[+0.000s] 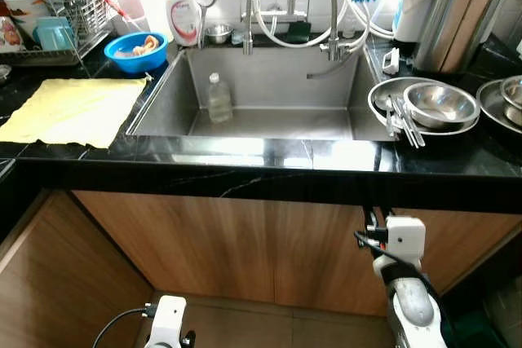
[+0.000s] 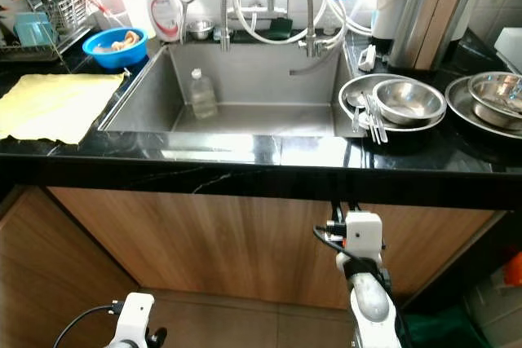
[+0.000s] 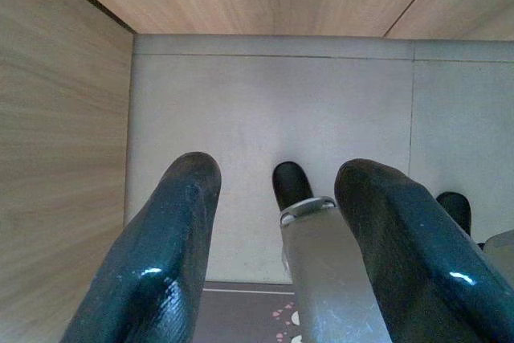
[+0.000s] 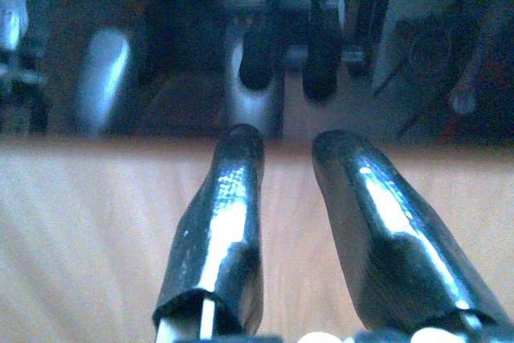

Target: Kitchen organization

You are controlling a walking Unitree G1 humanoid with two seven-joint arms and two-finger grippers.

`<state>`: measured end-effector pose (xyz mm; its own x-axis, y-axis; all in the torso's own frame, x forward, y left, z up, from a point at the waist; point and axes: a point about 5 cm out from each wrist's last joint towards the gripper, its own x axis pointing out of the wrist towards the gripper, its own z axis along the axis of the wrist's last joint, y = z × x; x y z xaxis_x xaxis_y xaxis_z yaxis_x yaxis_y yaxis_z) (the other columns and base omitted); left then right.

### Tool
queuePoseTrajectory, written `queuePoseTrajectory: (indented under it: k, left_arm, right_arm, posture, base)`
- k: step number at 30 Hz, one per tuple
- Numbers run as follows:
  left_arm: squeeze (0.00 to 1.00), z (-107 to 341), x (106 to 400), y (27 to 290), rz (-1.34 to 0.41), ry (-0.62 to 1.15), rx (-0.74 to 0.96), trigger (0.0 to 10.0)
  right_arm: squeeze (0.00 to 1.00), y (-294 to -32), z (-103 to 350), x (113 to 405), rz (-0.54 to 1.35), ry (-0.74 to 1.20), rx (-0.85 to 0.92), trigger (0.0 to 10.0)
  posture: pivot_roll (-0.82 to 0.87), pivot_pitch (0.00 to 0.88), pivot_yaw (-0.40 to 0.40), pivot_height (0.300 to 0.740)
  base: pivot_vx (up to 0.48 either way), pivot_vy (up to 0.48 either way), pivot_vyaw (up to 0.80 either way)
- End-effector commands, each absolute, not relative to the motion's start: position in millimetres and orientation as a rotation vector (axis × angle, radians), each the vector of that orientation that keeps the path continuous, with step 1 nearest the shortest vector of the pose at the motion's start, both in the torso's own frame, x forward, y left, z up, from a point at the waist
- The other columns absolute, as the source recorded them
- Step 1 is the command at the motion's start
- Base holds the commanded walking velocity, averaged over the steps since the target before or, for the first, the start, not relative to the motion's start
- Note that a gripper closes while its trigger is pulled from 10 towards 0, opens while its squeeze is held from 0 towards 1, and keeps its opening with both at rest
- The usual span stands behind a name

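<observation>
Standing before the sink (image 1: pixel 269 87), the robot has both arms low by the wooden cabinet doors (image 1: pixel 245 250): the left gripper (image 3: pixel 281 255) points at the floor with jaws apart and empty, and the right gripper (image 4: pixel 281 230) hangs against the cabinet front with jaws slightly parted, holding nothing. A plastic bottle (image 1: pixel 218 99) stands in the sink near its left wall. Steel bowls (image 1: pixel 440 103) and cutlery (image 1: pixel 405 122) crowd the table's right edge, and a yellow cloth (image 1: pixel 73 110) lies toward its left. Raising the right arm carelessly could catch the table's front edge or knock the stacked bowls into the sink.
</observation>
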<state>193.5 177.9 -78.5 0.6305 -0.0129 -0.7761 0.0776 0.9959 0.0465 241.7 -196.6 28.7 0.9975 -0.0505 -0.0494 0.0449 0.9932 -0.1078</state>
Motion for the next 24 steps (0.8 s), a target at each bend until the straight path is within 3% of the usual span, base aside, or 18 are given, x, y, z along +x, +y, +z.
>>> queuePoseTrajectory:
  k: [1, 9, 14, 20, 21, 22, 23, 24]
  left_arm:
    - [0.00, -80.5, 189.5, 180.5, -0.059, 0.908, 0.094, 10.0]
    - [0.00, -81.2, 188.0, 182.3, -0.065, 0.917, 0.103, 10.0]
    - [0.00, -81.2, 188.7, 179.5, -0.070, 0.915, 0.099, 10.0]
    - [0.00, -82.1, 187.1, 179.7, -0.065, 0.922, 0.095, 10.0]
    - [0.00, -82.5, 185.8, 181.4, -0.062, 0.927, 0.098, 10.0]
    - [0.00, -82.7, 185.4, 181.9, -0.062, 0.928, 0.099, 10.0]
    - [0.00, -83.2, 184.0, 183.5, -0.061, 0.932, 0.102, 10.0]
    - [0.00, -83.4, 183.4, 184.3, -0.060, 0.933, 0.103, 10.0]
  right_arm:
    - [0.00, -198.1, 39.4, 239.4, -0.063, 0.021, -0.100, 10.0]
    - [0.00, -203.1, 82.2, 232.3, -0.057, -0.065, -0.181, 10.0]
    - [0.00, -199.9, 119.4, 251.8, -0.067, -0.135, -0.195, 10.0]
    - [0.00, -199.7, 133.9, 273.1, -0.061, -0.066, -0.298, 10.0]
    - [0.64, -198.3, 141.3, 279.0, -0.037, -0.064, -0.339, 10.0]
    - [0.64, -197.6, 144.1, 280.5, -0.028, -0.064, -0.354, 10.0]
    - [1.00, -195.6, 148.8, 283.7, -0.003, -0.056, -0.388, 10.0]
    - [1.00, -194.8, 151.1, 285.0, 0.004, -0.053, -0.403, 10.0]
  posture:
    - [-0.20, 0.000, 0.068, 0.740]
    - [-0.22, 0.000, 0.070, 0.740]
    - [-0.22, 0.000, 0.065, 0.740]
    - [-0.22, 0.000, 0.062, 0.740]
    - [-0.22, 0.000, 0.063, 0.740]
    - [-0.22, 0.000, 0.063, 0.740]
    - [-0.21, 0.000, 0.063, 0.740]
    - [-0.21, 0.000, 0.062, 0.740]
  base:
    - [0.000, 0.000, 0.00]
    - [0.000, 0.000, 0.00]
    - [0.000, 0.000, 0.00]
    - [0.000, 0.000, 0.00]
    - [0.000, 0.000, 0.00]
    - [0.000, 0.000, 0.00]
    - [0.000, 0.000, 0.00]
    - [0.000, 0.000, 0.00]
